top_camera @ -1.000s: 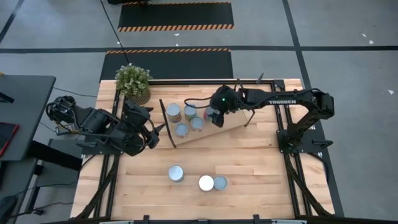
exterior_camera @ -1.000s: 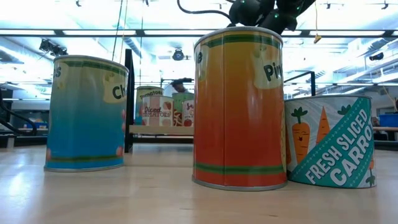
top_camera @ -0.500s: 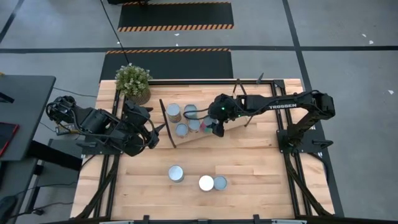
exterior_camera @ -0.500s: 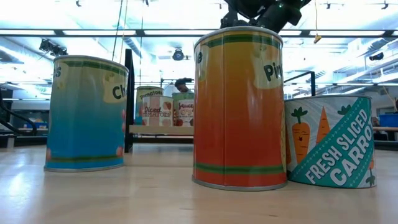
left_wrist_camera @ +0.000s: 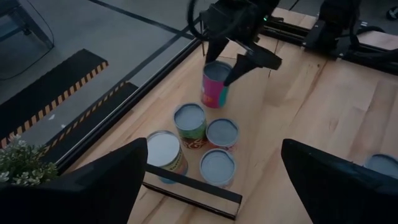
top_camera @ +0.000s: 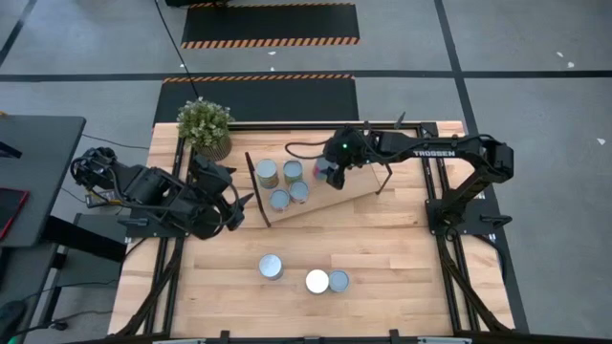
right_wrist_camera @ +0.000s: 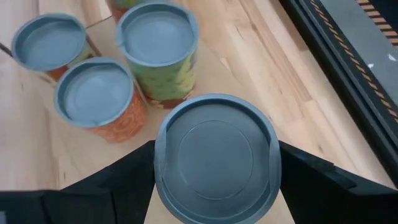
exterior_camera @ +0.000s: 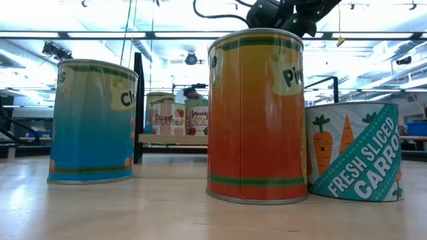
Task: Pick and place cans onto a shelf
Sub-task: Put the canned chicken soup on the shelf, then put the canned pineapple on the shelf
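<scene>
My right gripper [top_camera: 328, 170] stands over the light-wood shelf [top_camera: 352, 194], shut on a pink and teal can [left_wrist_camera: 215, 84] with a blue-grey top [right_wrist_camera: 214, 154]. Several other cans stand upright on the shelf beside it [top_camera: 293, 171] [top_camera: 300, 190] [top_camera: 267, 173] [top_camera: 278, 198]. Three more cans stand on the table near its front edge [top_camera: 271, 267] [top_camera: 316, 281] [top_camera: 338, 280]. My left gripper [top_camera: 242, 204] is open and empty, left of the shelf's black frame end. My right gripper pinches the can's round side just below its top rim [right_wrist_camera: 158, 163], one finger on each side. The fingers [left_wrist_camera: 249, 61] come from above, pointing down. The can stays upright; whether its bottom rests on the shelf board or hangs just above it, I cannot tell.
A potted green plant [top_camera: 205, 125] stands at the table's far left corner. In the low view the three front cans [exterior_camera: 257, 117] fill the foreground and hide most of the shelf [exterior_camera: 172, 139]. Bare tabletop lies between the shelf and the front cans.
My right gripper, with the can in it, has gone toward the table's near edge along the shelf and then back toward the far edge. The can has stayed upright. One other can on the shelf has shifted a little to the left; the rest have kept their places.
</scene>
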Controlling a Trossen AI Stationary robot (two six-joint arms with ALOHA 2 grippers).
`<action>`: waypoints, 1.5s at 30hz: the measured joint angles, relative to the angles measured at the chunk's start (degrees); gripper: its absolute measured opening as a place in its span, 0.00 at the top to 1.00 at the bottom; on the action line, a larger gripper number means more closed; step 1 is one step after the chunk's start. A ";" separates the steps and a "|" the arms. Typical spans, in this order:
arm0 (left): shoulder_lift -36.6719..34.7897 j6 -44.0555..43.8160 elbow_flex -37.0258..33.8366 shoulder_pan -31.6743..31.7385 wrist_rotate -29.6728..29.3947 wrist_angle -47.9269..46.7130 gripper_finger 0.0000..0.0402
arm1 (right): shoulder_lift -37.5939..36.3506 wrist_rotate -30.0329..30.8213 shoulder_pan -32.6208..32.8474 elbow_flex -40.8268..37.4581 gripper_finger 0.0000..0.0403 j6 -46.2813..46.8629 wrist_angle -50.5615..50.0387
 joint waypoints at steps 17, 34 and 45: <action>0.02 0.39 0.02 2.85 3.54 0.00 0.07 | 15.04 -1.87 -0.45 15.98 0.25 -0.81 -9.63; 0.01 0.56 0.02 2.85 3.76 0.00 0.07 | 14.67 -2.04 -1.70 15.72 0.06 -4.78 -10.79; 0.02 1.79 0.02 2.78 8.52 0.00 0.07 | 9.38 -0.36 -1.11 15.78 0.02 1.43 -17.28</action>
